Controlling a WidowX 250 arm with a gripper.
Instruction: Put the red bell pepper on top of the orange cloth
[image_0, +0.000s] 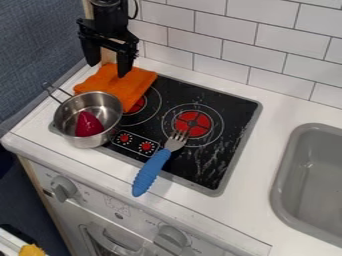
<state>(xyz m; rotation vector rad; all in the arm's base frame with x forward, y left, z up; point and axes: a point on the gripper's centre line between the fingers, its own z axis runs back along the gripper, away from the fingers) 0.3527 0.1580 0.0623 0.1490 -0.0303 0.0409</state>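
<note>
1. gripper state: the gripper (107, 67) is wide open, fingers parted and pointing down, with nothing held between them. it hangs at the upper left of the view, over the orange cloth (124, 86).
2. part location: the red bell pepper (88, 124) lies inside the metal pot (114, 108), at the pot's lower part as viewed. the pot sits at the stovetop's (230, 107) left side, just below the cloth in the view.
3. governing relation: the pepper lies below the gripper in the view and slightly to the left of its midpoint. its long axis runs roughly up and down the view, narrow end toward the gripper. the fingers stand apart roughly left to right, so they appear suited to closing across its sides.
4. next step (judged): position the single arm over the pot, then lower between its walls. transfer to the cloth remains to be done.
5. caution: the pot's rim may obstruct a finger; the pepper's smooth skin may slip.
</note>
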